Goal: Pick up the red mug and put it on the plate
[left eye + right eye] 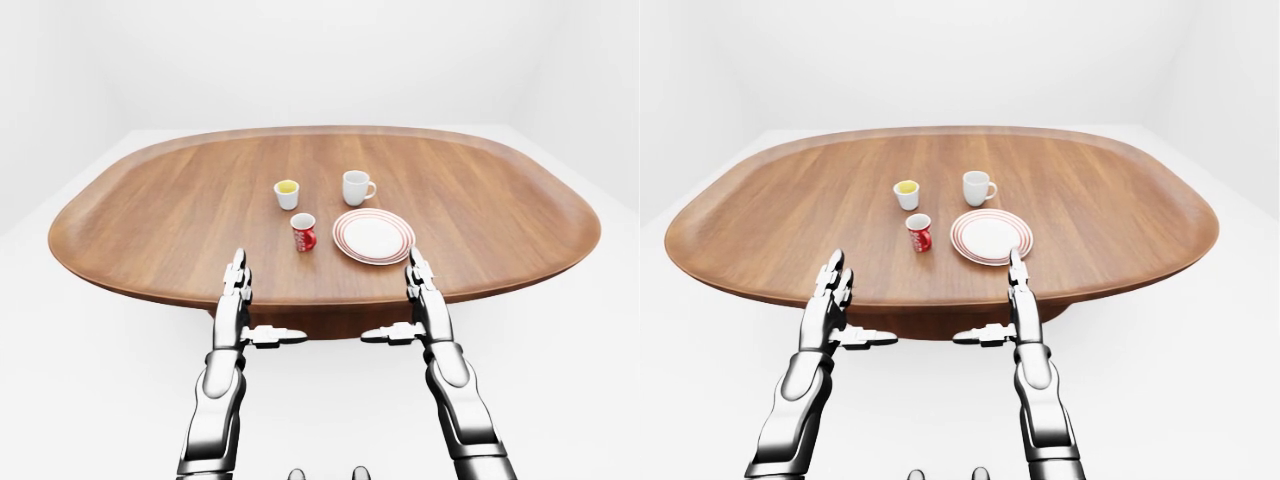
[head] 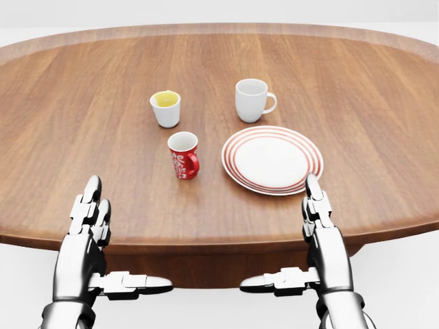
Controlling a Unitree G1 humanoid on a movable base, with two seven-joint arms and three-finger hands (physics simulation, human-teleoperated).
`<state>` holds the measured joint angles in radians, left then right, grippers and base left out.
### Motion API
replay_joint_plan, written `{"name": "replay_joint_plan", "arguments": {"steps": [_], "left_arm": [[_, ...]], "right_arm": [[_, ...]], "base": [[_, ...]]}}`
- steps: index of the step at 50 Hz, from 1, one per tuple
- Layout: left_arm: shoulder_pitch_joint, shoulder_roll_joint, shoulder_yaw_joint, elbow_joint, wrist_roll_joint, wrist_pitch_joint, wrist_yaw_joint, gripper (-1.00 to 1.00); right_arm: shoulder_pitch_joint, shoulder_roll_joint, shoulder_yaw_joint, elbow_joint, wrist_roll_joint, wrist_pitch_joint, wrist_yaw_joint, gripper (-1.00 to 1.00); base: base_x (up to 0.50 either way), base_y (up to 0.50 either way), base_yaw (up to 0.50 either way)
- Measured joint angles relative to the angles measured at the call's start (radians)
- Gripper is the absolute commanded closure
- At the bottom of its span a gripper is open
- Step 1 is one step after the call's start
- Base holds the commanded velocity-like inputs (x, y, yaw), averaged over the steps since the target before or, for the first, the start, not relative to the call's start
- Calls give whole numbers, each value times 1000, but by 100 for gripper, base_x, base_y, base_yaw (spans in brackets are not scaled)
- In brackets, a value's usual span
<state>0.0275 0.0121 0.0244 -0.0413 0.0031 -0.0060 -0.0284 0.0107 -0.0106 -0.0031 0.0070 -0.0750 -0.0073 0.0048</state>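
The red mug with white lettering stands upright on the wooden table, its handle turned to the right in the head view. Just right of it lies the white plate with red rings, nothing on it. My left hand is open at the bottom left of the head view, fingers stretched over the table's near edge and thumb pointing inward. My right hand is open in mirror pose at the bottom right, its fingertips just below the plate's rim. Neither hand touches the mug.
A white cup with a yellow inside stands above the red mug in the head view. A plain white mug stands above the plate. The oval table sits in a bare white room.
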Motion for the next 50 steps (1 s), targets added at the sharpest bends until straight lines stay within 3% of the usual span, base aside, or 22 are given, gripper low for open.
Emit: {"name": "replay_joint_plan", "arguments": {"steps": [14, 22, 27, 29, 33, 50], "left_arm": [[-3, 2, 3, 6, -2, -1, 0, -100], [-22, 5, 11, 30, -18, 12, -10, -100], [-68, 16, 25, 82, -30, 31, -14, -100], [-93, 23, 31, 97, -35, 48, -14, -100], [-139, 35, 40, 107, -41, 93, -14, -100], [-343, 91, 74, 123, -35, 93, 0, -100]], "right_arm": [[-2, 2, 3, 3, -2, -1, 1, -100], [-6, 0, -3, -21, 8, 23, 4, -100], [-28, -4, -7, -34, 5, 62, 5, -100], [-44, -8, -10, -45, 4, 90, 7, -100], [-84, -15, -19, -55, 9, 95, 16, -100], [-247, -55, -55, -24, 46, 95, 50, -100]], "base": [[0, 15, 0], [0, 0, 0], [0, 0, 0], [0, 0, 0], [0, 0, 0], [0, 0, 0]]}}
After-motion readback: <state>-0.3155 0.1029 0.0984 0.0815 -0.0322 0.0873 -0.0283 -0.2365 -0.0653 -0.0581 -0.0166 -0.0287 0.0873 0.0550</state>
